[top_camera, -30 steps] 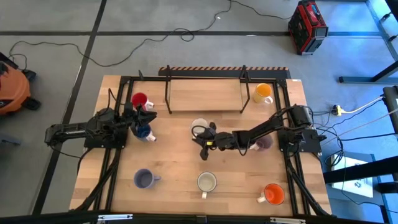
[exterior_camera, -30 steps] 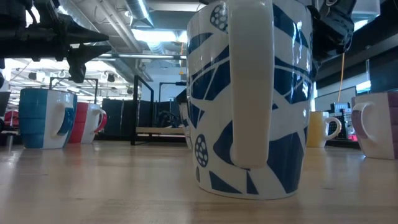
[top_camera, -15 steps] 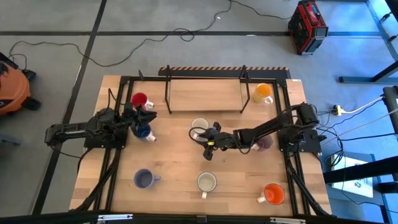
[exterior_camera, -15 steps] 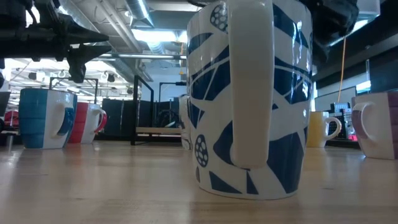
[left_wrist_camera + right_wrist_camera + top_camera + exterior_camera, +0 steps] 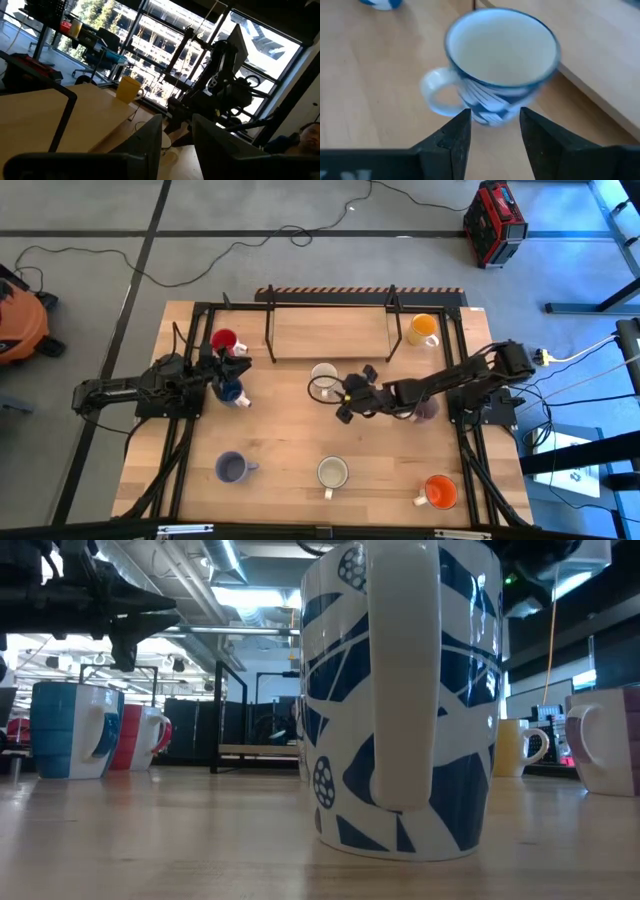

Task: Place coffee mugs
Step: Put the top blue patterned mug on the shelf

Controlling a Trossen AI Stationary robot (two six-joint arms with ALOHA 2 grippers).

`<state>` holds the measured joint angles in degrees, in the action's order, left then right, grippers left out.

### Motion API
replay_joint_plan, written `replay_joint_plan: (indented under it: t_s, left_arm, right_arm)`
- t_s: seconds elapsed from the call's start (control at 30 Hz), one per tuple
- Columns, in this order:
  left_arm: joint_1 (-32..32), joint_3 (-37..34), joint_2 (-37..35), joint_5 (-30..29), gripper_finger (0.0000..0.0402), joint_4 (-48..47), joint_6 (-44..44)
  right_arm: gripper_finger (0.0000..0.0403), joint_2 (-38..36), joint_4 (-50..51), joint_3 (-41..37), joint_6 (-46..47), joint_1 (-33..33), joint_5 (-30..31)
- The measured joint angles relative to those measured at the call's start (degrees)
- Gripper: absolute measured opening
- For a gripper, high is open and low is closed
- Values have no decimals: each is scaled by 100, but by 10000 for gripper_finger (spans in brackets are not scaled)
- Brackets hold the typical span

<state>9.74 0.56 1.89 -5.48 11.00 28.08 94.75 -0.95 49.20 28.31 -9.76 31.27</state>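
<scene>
We see the right gripper near the table's middle, just beside a white mug with a blue pattern that stands upright in front of the rack. In the right wrist view that mug lies just beyond the two fingers, which are spread and clear of it, its handle pointing off to one side. The left gripper is over the table's left part, at the blue mug and just beside the red mug; its fingers are parted a little, and we cannot tell whether they pinch anything. The yellow mug stands by the rack's right end, one purple mug under the right arm, another purple mug, a cream mug and the orange mug along the near edge.
</scene>
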Motion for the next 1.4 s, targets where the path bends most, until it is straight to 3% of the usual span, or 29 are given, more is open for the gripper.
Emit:
replay_joint_plan:
  t_s: [0.2, 0.37, 0.47, 0.57, 0.77, 1.0, 1.13, 1.4]
  left_arm:
    - [-1, 0, 0, 0, 102, -1, -19]
    - [0, -5, 1, 56, 102, 116, 130]
    - [-2, 4, 5, 476, 102, 663, 363]
    - [-2, 0, 57, 829, 102, 641, 36]
    - [-4, 44, 210, 850, 102, 599, -19]
    - [-4, 125, 590, 846, 102, 614, -297]
    - [-4, 131, 735, 938, 102, 595, -308]
    - [0, 131, 809, 727, 102, 534, 153]
  right_arm:
    - [159, -454, 445, -3, 1038, -412, -376]
    - [159, -289, -670, 13, 1029, -735, -199]
    - [163, -87, -925, -3, 1243, -710, -149]
    - [183, 37, -951, 1, 1354, -701, -146]
    - [235, 112, -939, 34, 1316, -677, -40]
    - [243, 597, -1059, 107, 1375, -671, 357]
    - [243, 913, -1296, 331, 1376, -678, 914]
    - [243, 1474, -1052, 848, 1488, -671, 1702]
